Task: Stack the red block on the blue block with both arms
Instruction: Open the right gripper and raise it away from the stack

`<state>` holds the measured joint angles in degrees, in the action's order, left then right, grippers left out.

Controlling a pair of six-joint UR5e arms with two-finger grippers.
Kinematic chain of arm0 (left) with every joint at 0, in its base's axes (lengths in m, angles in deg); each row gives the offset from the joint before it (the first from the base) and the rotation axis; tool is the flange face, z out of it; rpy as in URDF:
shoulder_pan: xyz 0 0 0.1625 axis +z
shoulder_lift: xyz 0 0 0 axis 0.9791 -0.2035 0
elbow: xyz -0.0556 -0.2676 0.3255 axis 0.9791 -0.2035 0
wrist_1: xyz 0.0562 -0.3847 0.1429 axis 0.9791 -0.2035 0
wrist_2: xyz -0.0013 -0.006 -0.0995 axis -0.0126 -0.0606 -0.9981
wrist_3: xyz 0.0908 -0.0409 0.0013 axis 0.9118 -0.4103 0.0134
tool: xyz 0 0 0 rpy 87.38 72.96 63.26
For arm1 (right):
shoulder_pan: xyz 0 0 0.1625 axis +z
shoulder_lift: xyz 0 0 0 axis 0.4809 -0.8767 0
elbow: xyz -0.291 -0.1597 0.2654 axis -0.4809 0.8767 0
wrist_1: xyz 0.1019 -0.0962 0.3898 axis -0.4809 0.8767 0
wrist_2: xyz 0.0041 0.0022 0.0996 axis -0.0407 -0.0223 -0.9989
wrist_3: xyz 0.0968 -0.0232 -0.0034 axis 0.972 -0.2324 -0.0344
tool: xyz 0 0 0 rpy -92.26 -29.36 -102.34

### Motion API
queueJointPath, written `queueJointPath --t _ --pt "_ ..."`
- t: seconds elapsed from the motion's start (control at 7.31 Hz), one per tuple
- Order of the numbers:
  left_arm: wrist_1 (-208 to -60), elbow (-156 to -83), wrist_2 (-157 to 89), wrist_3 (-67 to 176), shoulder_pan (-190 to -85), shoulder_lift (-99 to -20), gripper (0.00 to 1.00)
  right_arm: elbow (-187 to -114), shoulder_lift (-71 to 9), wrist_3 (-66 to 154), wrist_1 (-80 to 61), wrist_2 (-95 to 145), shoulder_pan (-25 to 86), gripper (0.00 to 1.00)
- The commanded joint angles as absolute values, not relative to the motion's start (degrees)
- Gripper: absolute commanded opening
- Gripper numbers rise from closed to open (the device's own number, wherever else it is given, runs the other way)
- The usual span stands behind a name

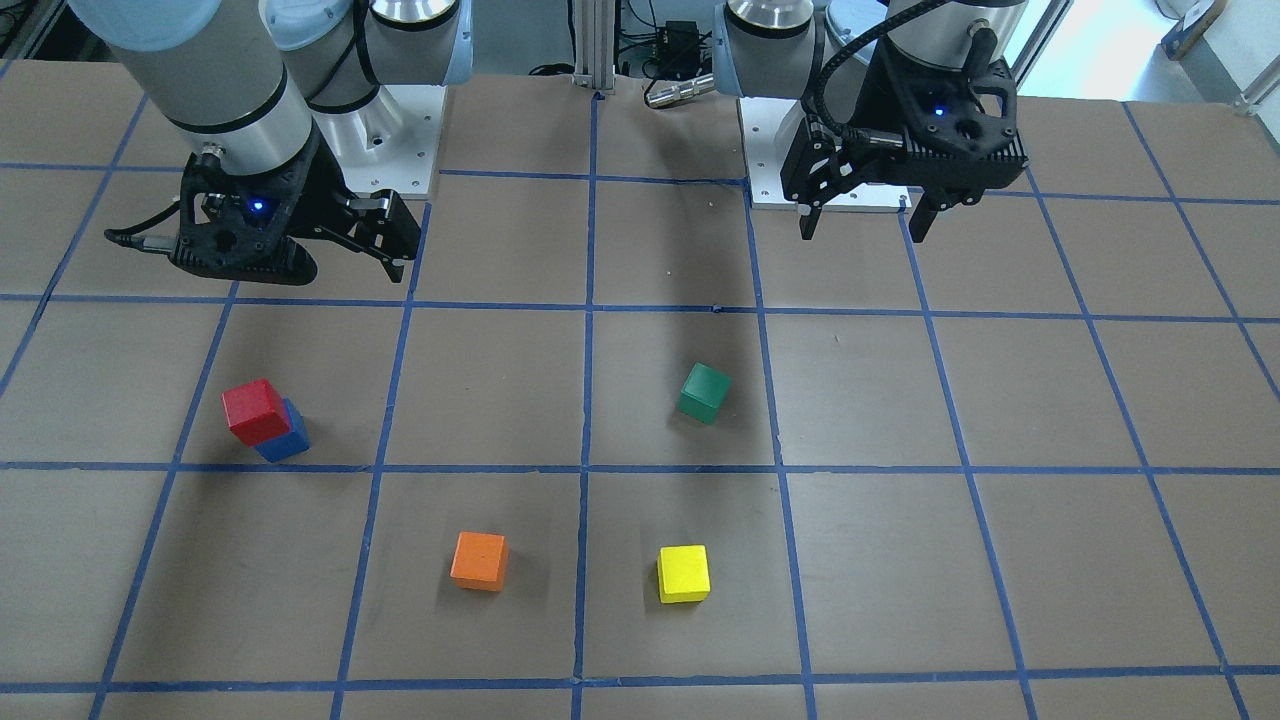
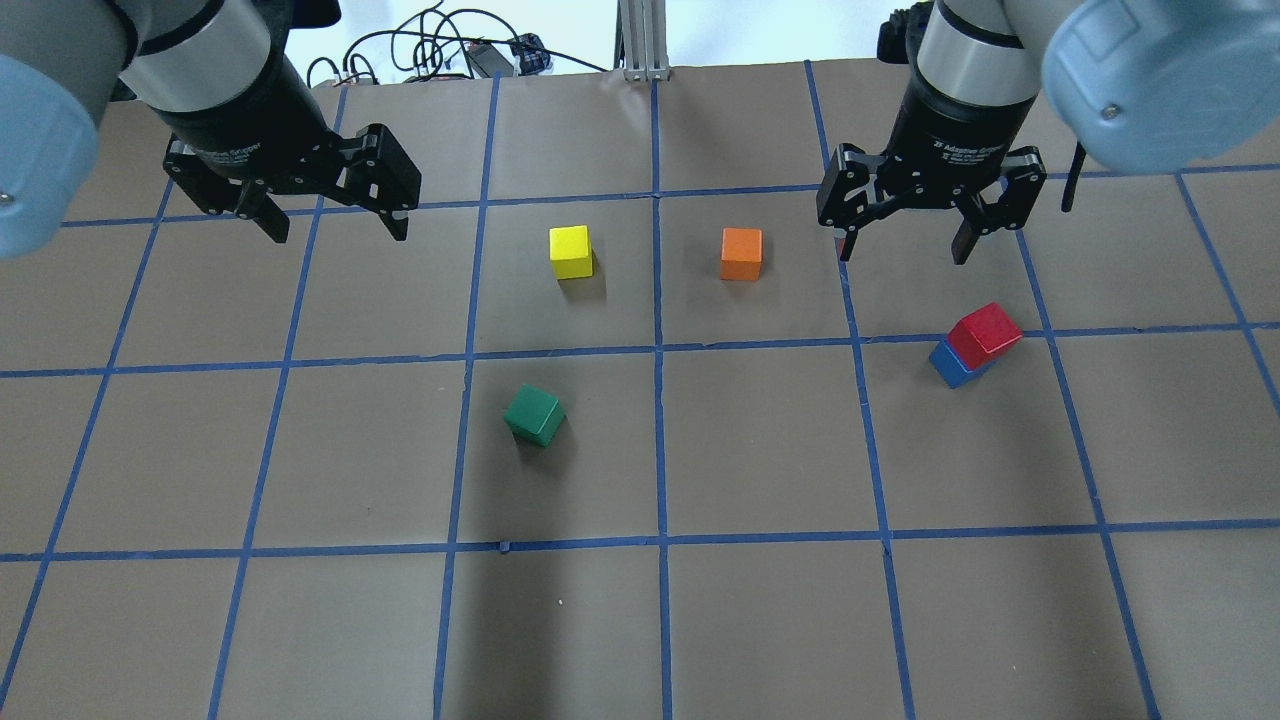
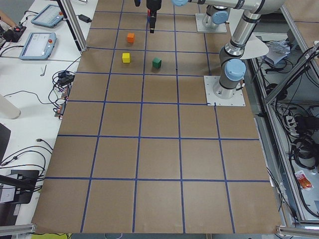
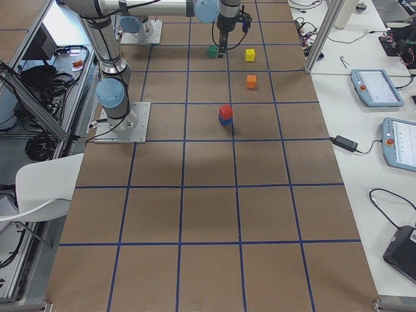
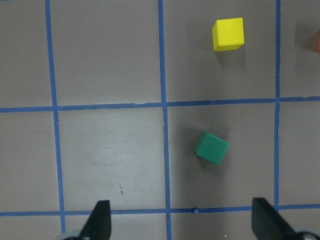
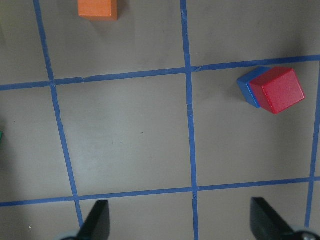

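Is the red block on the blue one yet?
On: the red block sits atop the blue block, offset; left claw and right claw are open, clear of it.

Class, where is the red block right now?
In the overhead view the red block sits atop the blue block, right of the orange block, near the right gripper.

Overall light: bright and even, from above; the brown paper-covered table (image 2: 760, 620) is matte and shows no glare.
Shadows: soft-edged. In the overhead view a broad dim band rises from the table's near edge. Small soft patches sit beside the matte green cube (image 2: 535, 414) and the matte yellow cube (image 2: 571, 251).
Overexposure: the front-facing view's top right corner is washed out to white.
Focus: the fixed views are sharp. In the wrist views the black fingertips (image 5: 100, 222) of the left end effector (image 5: 181, 225) and those of the right end effector (image 6: 180, 225) look soft at the bottom edge.
Colour: the wrist views are greyer and dimmer.
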<state>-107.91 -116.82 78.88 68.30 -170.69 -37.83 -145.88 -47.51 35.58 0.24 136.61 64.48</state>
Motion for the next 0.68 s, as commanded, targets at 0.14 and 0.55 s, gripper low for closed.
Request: queueJointPath --t 0.14,0.55 --pt "-107.91 -116.85 78.98 68.55 -170.72 -37.91 1.00 -145.99 -49.25 35.86 -0.22 137.22 62.32 1.00" --pt "-107.91 -116.68 78.98 68.64 -170.63 -37.99 1.00 -146.34 -50.57 35.94 -0.40 137.04 61.17 1.00"
